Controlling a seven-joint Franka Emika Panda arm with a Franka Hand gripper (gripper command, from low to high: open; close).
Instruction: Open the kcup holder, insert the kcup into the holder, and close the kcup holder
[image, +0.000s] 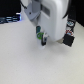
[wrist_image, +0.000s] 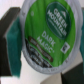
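your gripper (image: 43, 39) is clamped on the kcup (wrist_image: 44, 36): round pod w/ green-and-white lid, dark text band, bluish edge. kcup holder (image: 69, 36) sits apart, at the exterior view's right.

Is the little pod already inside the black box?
No. In the exterior view the pod hangs at the end effector, apart from the black box on the table.

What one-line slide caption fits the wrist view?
Green-and-white kcup fills the wrist view, held at the pincer, dark kcup holder behind.
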